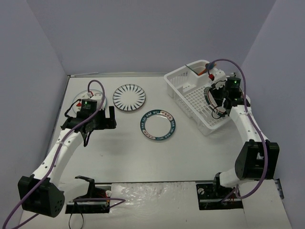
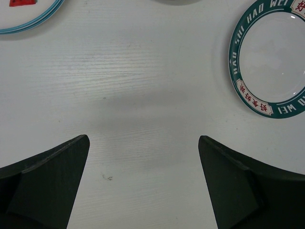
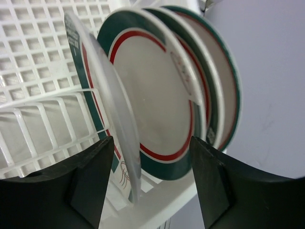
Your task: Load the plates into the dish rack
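The white dish rack (image 1: 190, 93) stands at the right. Plates stand on edge in it, four with green-and-red rims (image 3: 157, 95); one leans in front of the others. My right gripper (image 3: 152, 164) is open and straddles their lower edges; it hangs over the rack's near end in the top view (image 1: 220, 99). On the table lie a black radial-striped plate (image 1: 129, 97), a teal-rimmed plate with red characters (image 1: 159, 124) and a strawberry plate (image 1: 80, 101), partly under my left arm. My left gripper (image 1: 112, 119) is open and empty over bare table (image 2: 143, 143).
The rack's corner cup (image 1: 206, 70) holds something orange. In the left wrist view the teal-rimmed plate (image 2: 269, 57) lies at the upper right and a blue-rimmed plate edge (image 2: 28, 16) at the upper left. Walls close in the back and both sides.
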`<state>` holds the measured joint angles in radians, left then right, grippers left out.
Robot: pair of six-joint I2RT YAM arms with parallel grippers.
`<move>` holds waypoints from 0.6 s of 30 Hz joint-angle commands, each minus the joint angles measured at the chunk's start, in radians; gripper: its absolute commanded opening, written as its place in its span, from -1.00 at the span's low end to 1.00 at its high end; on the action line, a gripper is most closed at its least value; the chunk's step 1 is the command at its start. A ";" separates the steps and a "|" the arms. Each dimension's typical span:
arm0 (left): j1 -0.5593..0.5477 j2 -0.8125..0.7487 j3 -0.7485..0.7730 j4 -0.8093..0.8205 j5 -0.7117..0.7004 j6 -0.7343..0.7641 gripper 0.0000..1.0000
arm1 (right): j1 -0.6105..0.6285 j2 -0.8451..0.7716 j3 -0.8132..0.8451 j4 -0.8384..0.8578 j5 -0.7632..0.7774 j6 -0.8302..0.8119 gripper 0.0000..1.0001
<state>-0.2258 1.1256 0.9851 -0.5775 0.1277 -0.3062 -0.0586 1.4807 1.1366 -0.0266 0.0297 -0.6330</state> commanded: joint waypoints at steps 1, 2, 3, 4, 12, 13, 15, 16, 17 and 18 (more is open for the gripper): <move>0.009 0.020 0.024 0.050 0.026 -0.021 0.94 | -0.003 -0.130 0.054 0.063 0.050 0.061 0.27; 0.009 0.025 0.027 0.050 0.029 -0.022 0.94 | -0.003 -0.137 0.062 0.063 0.071 0.062 0.28; 0.009 0.027 0.027 0.051 0.033 -0.025 0.94 | -0.005 -0.135 0.067 0.063 0.089 0.063 0.28; 0.009 0.028 0.026 0.052 0.037 -0.028 0.94 | -0.006 -0.134 0.071 0.063 0.107 0.065 0.29; 0.009 0.019 0.013 0.058 0.037 -0.037 0.94 | -0.001 -0.225 0.034 0.079 -0.169 0.167 0.18; 0.009 0.019 0.011 0.059 0.038 -0.038 0.94 | 0.000 -0.237 0.023 0.081 -0.189 0.185 0.16; 0.009 0.023 0.008 0.064 0.050 -0.044 0.94 | 0.000 -0.251 0.009 0.081 -0.210 0.222 0.12; 0.009 0.025 0.008 0.068 0.060 -0.048 0.94 | 0.000 -0.261 0.005 0.082 -0.222 0.241 0.11; 0.009 0.027 0.004 0.077 0.076 -0.057 0.94 | 0.000 -0.277 0.000 0.084 -0.241 0.288 0.11; 0.008 0.028 0.000 0.085 0.094 -0.068 0.94 | 0.001 -0.289 -0.005 0.090 -0.254 0.344 0.11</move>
<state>-0.2230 1.1625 0.9808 -0.5641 0.1667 -0.3364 -0.0620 1.2686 1.1390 -0.0105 -0.1130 -0.4559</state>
